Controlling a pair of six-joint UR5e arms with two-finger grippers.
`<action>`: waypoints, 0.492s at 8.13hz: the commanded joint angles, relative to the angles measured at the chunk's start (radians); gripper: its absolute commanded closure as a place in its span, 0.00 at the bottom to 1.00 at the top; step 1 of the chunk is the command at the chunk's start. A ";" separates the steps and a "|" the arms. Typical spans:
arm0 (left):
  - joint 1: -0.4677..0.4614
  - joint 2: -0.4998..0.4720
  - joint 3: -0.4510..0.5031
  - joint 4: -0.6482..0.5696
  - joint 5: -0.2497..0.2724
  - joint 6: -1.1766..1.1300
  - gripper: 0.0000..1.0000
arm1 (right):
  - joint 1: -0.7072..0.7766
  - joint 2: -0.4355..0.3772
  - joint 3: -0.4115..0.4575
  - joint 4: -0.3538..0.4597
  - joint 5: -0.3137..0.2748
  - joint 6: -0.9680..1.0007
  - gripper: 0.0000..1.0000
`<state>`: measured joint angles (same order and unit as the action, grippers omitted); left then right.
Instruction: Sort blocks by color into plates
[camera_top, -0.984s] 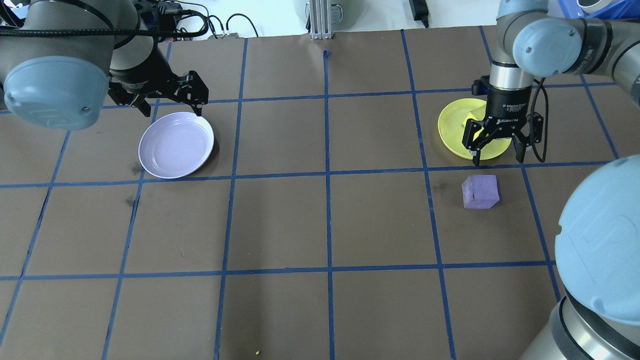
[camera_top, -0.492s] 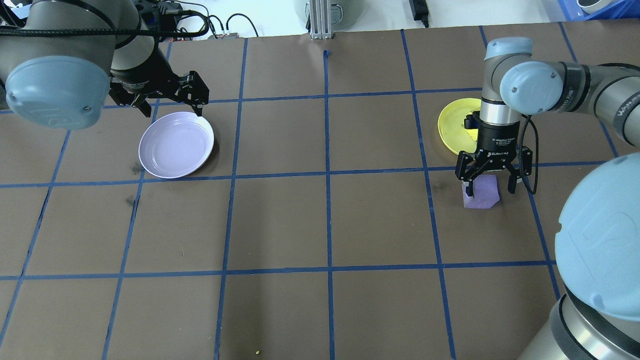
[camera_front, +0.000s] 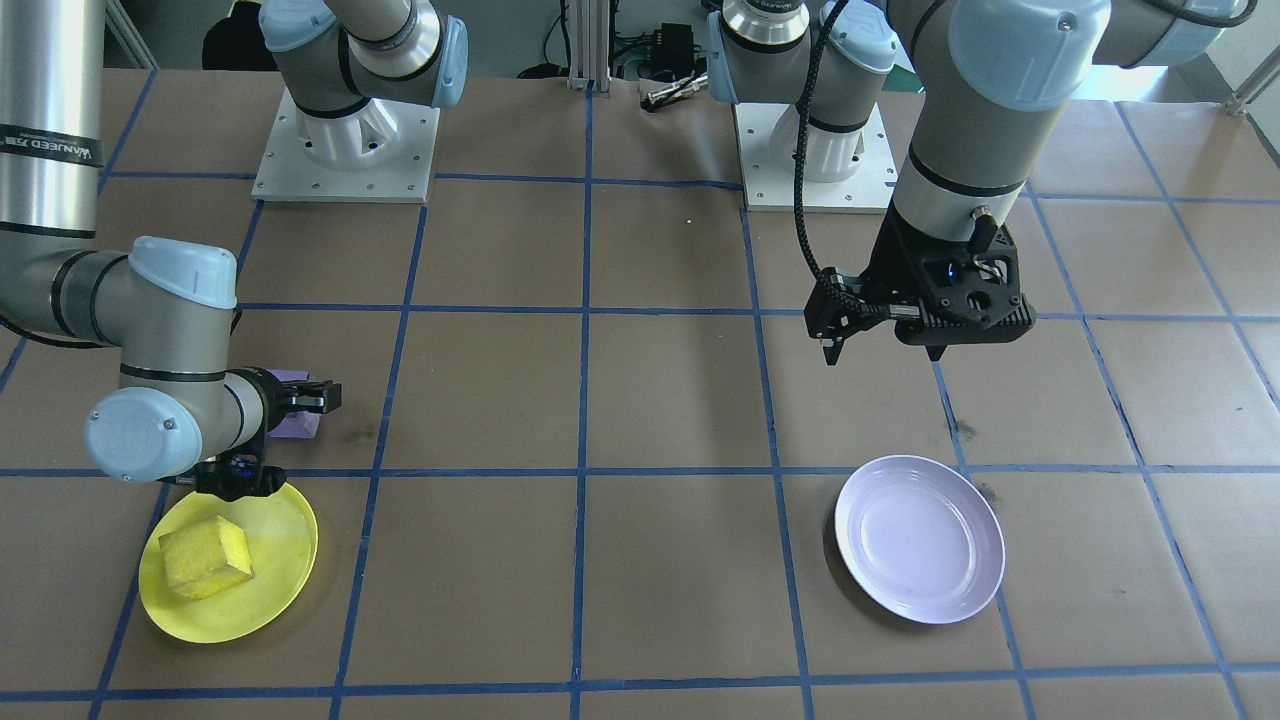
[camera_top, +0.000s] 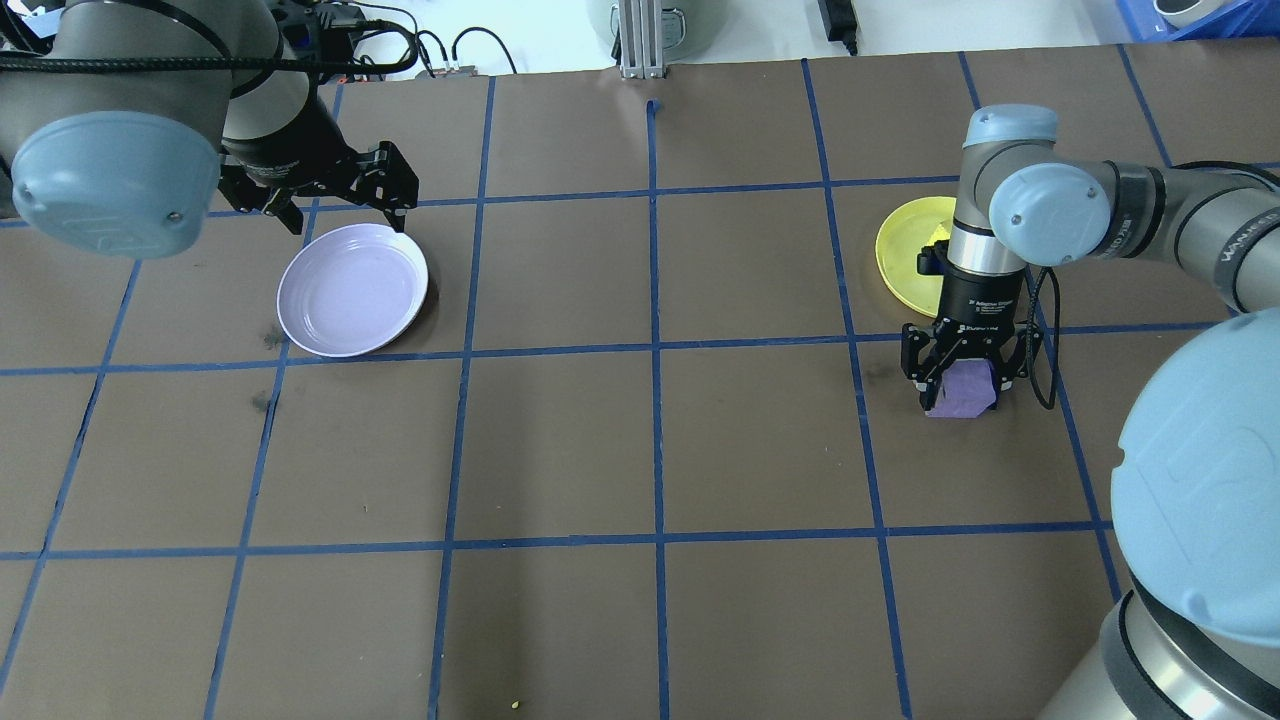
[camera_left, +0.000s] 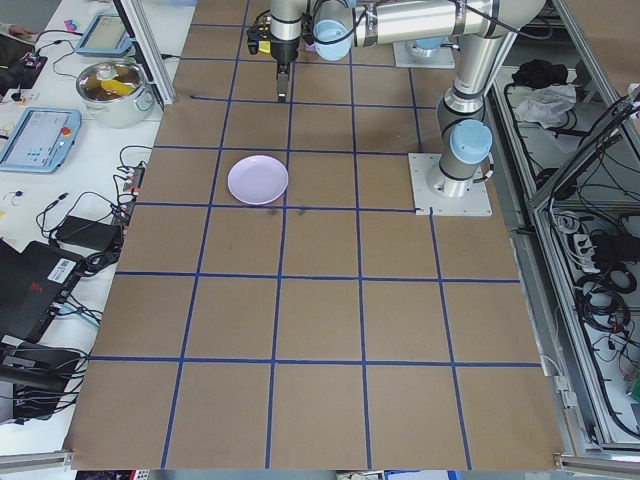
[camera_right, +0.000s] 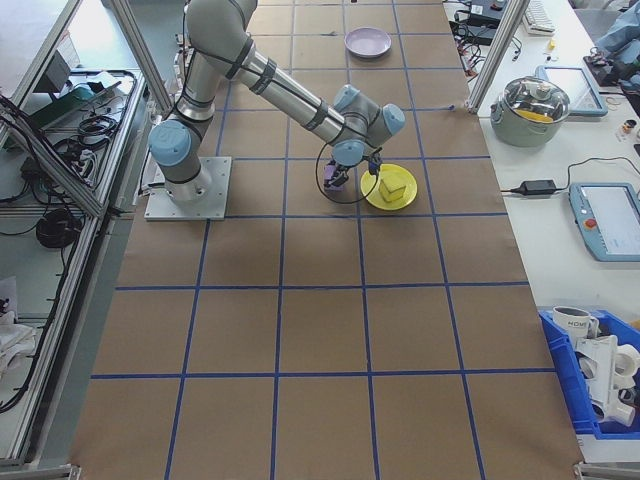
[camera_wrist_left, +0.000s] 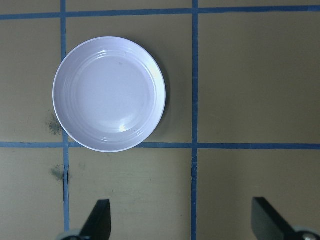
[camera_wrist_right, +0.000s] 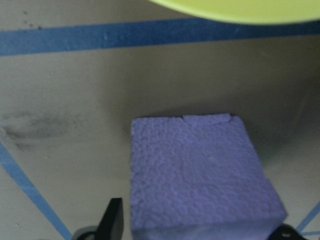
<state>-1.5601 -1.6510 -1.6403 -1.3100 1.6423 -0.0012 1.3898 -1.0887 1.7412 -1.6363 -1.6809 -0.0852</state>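
Observation:
The light purple block (camera_top: 962, 397) (camera_wrist_right: 200, 170) lies on the table just on the near side of the yellow plate (camera_top: 903, 255). My right gripper (camera_top: 962, 385) (camera_wrist_right: 197, 231) is down over it, closing, with one finger on each side and a thin gap at the left finger (camera_wrist_right: 112, 220). On the yellow plate (camera_front: 290, 560) rests the yellow block (camera_front: 205, 557). The lavender plate (camera_top: 352, 290) (camera_wrist_left: 109, 93) holds nothing. My left gripper (camera_top: 340, 200) (camera_wrist_left: 180, 225) hovers open at its far edge, holding nothing.
Brown table sheet with a blue tape grid. An aluminium post (camera_top: 640, 40) and cables stand at the far edge. Both arm bases (camera_front: 345, 150) are bolted at the robot's side. A pot (camera_right: 540, 100) and tablets sit on a side bench.
My right gripper moved from above the yellow plate toward the robot and came down around the purple block. The left arm stayed still.

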 joint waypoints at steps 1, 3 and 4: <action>0.000 0.005 0.001 0.000 0.002 0.003 0.00 | 0.002 -0.046 0.000 0.007 0.049 0.030 0.86; 0.000 0.008 0.001 0.000 0.005 0.003 0.00 | 0.012 -0.158 0.006 0.021 0.210 0.033 0.85; 0.000 0.002 0.001 0.000 0.004 0.003 0.00 | 0.047 -0.202 0.008 0.051 0.271 0.035 0.85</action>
<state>-1.5600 -1.6455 -1.6394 -1.3101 1.6460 0.0012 1.3977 -1.1981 1.7460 -1.6211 -1.5410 -0.0554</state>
